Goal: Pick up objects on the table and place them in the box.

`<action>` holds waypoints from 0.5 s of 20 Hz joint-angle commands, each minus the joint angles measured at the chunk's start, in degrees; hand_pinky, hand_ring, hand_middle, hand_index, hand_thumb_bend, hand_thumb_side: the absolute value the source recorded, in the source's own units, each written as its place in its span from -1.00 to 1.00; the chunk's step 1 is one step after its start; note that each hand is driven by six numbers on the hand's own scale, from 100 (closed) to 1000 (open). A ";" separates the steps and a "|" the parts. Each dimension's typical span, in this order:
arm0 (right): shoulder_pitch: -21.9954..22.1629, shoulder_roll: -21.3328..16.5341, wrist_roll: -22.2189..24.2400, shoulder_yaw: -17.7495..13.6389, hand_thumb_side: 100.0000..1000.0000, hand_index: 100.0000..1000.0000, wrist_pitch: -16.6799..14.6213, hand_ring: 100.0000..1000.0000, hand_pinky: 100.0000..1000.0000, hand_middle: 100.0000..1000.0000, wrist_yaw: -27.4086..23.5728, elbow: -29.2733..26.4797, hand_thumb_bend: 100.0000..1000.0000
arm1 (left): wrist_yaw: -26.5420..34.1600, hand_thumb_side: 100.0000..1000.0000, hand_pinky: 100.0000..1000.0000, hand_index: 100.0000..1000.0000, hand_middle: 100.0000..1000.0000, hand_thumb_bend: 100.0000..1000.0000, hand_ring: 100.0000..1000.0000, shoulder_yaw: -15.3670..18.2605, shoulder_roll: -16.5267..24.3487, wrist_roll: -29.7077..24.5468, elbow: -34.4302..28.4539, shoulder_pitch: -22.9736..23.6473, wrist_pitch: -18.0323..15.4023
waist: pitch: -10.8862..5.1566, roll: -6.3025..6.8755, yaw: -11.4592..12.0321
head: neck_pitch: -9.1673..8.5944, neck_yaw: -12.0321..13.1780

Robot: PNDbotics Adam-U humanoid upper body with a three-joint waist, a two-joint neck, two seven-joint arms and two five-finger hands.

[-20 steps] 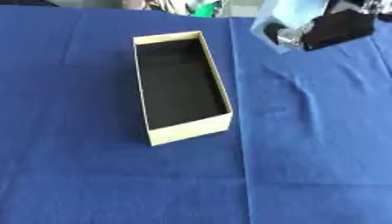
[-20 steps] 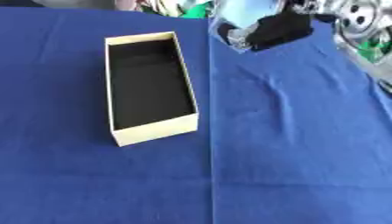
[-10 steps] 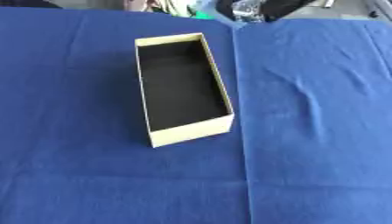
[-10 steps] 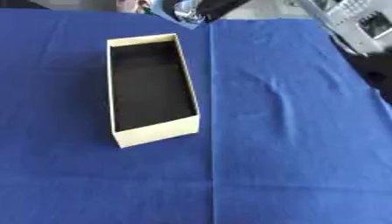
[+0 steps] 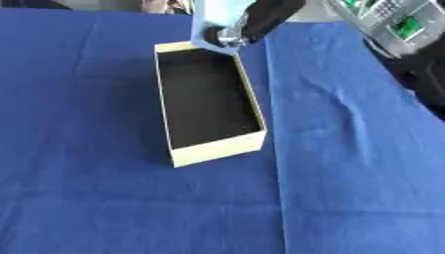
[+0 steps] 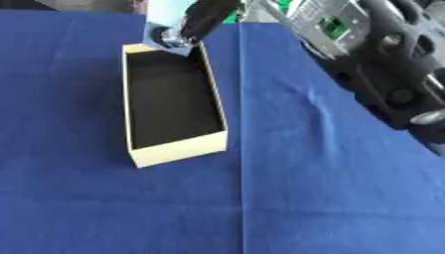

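An open cream cardboard box with a dark inside lies lengthwise on the blue tablecloth. My right hand comes in from the top, black, and hangs over the far end of the box. Its fingers are curled on a light-blue object with a small silver round part at its lower edge. The object hangs just above the box's far rim. Nothing shows inside the box. My left hand appears in neither view.
My right arm, black with silver joints, runs down the right side. The grey piece with green parts is part of this arm. The cloth has a crease right of the box.
My right hand has carried the light-blue object leftward, from right of the box to above its far end. The camera has shifted a little too.
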 commanded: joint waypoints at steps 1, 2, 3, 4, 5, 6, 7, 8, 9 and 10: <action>-1.21 0.27 7.66 0.56 -0.35 0.22 4.84 0.38 0.18 0.02 0.20 2.36 -1.00 | 0.20 0.36 -0.02 0.38 0.16 -1.00 0.31 -0.14 0.44 -0.26 -1.13 -0.78 -0.04 | -0.91 0.36 0.16 | -0.03 -0.37; -1.19 0.50 7.66 0.81 -0.35 0.22 4.23 0.38 0.18 0.02 0.06 2.85 -1.00 | 0.21 0.36 -0.02 0.38 0.16 -1.00 0.31 -0.17 0.45 -0.29 -1.13 -0.81 -0.04 | -0.91 0.30 0.18 | 0.04 -0.39; -1.17 0.69 7.67 1.04 -0.35 0.22 3.72 0.38 0.18 0.02 -0.16 3.25 -1.00 | 0.22 0.36 -0.02 0.38 0.16 -1.00 0.31 -0.19 0.44 -0.31 -1.13 -0.83 -0.05 | -0.90 0.26 0.19 | 0.10 -0.39; -1.15 0.82 7.67 1.27 -0.34 0.22 3.30 0.38 0.18 0.02 -0.41 3.52 -1.00 | 0.22 0.36 -0.02 0.38 0.16 -1.00 0.31 -0.20 0.44 -0.32 -1.13 -0.83 -0.05 | -0.90 0.23 0.21 | 0.16 -0.39; -1.12 0.92 7.67 1.54 -0.34 0.22 2.94 0.38 0.18 0.02 -0.72 3.66 -1.00 | 0.23 0.36 -0.02 0.38 0.16 -1.00 0.31 -0.20 0.43 -0.33 -1.13 -0.82 -0.03 | -0.89 0.20 0.23 | 0.24 -0.38; -1.10 1.02 7.67 1.85 -0.33 0.22 2.65 0.38 0.18 0.02 -1.03 3.72 -1.00 | 0.24 0.36 -0.02 0.38 0.16 -1.00 0.31 -0.20 0.42 -0.34 -1.13 -0.81 -0.01 | -0.88 0.18 0.25 | 0.32 -0.41; -1.09 1.13 7.67 2.14 -0.33 0.22 2.47 0.38 0.18 0.02 -1.27 3.77 -1.00 | 0.26 0.36 -0.02 0.38 0.16 -1.00 0.31 -0.22 0.39 -0.35 -1.13 -0.81 0.00 | -0.88 0.16 0.26 | 0.39 -0.46; -1.09 1.29 7.67 2.40 -0.34 0.22 2.36 0.39 0.18 0.02 -1.41 3.84 -1.00 | 0.27 0.36 -0.02 0.38 0.16 -1.00 0.31 -0.24 0.37 -0.37 -1.13 -0.83 -0.01 | -0.87 0.14 0.27 | 0.44 -0.50; -1.06 1.53 7.67 2.68 -0.34 0.22 2.29 0.39 0.18 0.02 -1.44 4.04 -1.00 | 0.28 0.36 -0.02 0.38 0.16 -1.00 0.31 -0.26 0.34 -0.39 -1.13 -0.86 -0.01 | -0.86 0.11 0.30 | 0.47 -0.57; -1.00 1.82 7.67 2.94 -0.32 0.24 2.22 0.40 0.19 0.04 -1.38 4.34 -1.00 | 0.30 0.36 -0.02 0.38 0.16 -1.00 0.31 -0.26 0.30 -0.40 -1.13 -0.89 -0.02 | -0.85 0.08 0.35 | 0.48 -0.65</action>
